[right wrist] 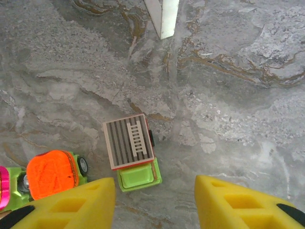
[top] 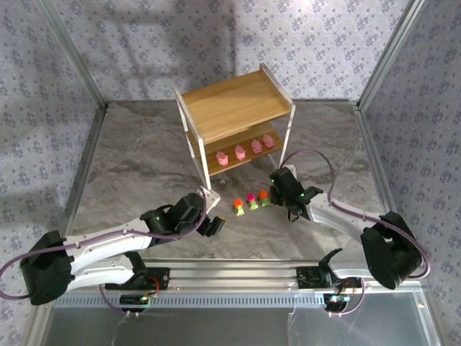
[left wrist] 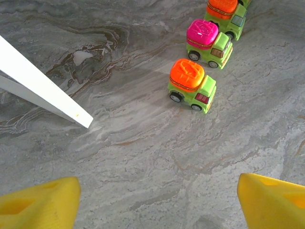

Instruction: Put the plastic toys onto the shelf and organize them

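Four pink figures line the lower tier of the shelf, while three green trucks stand in a row on the table before it. The right end effector is released, a striped-top truck at its mouth beside the row. The left end effector hangs released over bare table.

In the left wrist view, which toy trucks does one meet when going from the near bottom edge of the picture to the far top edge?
truck with the orange top → truck with the magenta top → second orange-topped truck, partly cut off by the top edge.
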Available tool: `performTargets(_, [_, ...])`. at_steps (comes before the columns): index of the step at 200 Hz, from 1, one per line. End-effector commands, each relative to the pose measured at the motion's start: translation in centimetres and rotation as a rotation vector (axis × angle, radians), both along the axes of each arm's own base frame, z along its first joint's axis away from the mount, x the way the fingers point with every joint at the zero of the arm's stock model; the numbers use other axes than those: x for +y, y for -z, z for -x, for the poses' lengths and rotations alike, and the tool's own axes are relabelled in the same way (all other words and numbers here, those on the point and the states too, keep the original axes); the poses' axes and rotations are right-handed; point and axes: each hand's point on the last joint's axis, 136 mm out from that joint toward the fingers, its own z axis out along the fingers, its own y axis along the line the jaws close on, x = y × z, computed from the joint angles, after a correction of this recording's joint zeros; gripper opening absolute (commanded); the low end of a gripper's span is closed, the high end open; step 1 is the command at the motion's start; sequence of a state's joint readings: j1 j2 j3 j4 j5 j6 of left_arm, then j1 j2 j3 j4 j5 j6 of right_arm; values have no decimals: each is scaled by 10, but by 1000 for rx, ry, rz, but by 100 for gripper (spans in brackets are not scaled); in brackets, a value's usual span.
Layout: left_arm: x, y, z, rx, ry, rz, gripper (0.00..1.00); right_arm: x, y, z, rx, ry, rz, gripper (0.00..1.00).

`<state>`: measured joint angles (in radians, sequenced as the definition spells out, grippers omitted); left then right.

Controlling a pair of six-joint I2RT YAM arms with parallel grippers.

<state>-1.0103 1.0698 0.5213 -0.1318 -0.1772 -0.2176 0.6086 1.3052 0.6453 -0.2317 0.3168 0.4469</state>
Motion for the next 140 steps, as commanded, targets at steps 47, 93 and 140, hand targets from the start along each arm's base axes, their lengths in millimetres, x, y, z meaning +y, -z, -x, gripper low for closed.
performTargets(47, [-5,-10,-3,-22,-1,4,85,15,-4,-15,0,-66,-6,47])
performTargets(93, [-5,-10,-4,-23,-1,4,85,17,0,-19,11,-73,2,47])
performTargets(140, [-5,-10,-4,-23,-1,3,85,17,5,-22,26,-75,11,46])
